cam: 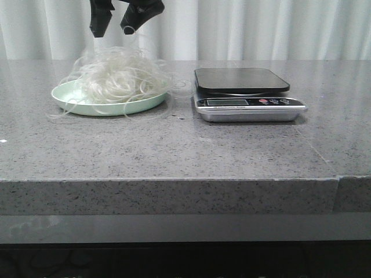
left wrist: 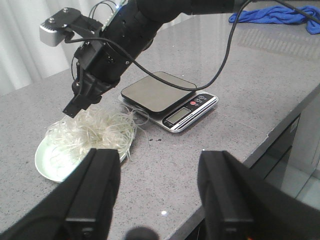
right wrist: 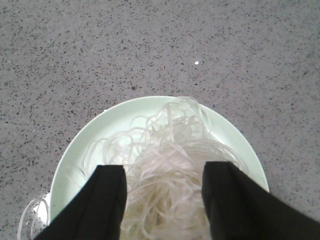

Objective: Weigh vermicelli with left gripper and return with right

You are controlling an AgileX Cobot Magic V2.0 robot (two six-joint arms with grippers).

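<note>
The vermicelli (cam: 119,75) is a fluffy white tangle heaped on the pale green plate (cam: 69,95) at the table's left. It also shows in the left wrist view (left wrist: 92,131) and the right wrist view (right wrist: 175,150). My right gripper (cam: 113,29) hangs open just above the heap, its fingers (right wrist: 107,200) either side of the strands and holding nothing. My left gripper (left wrist: 159,160) is open and empty, above the table's front edge and nearer to me than the plate. It is out of the front view. The scale (cam: 243,87) stands empty to the right of the plate.
Loose strands spill over the plate's rim (cam: 64,110) onto the grey stone table (cam: 174,150). A blue cloth (left wrist: 272,14) lies at the table's far end beyond the scale. White curtains hang behind the table.
</note>
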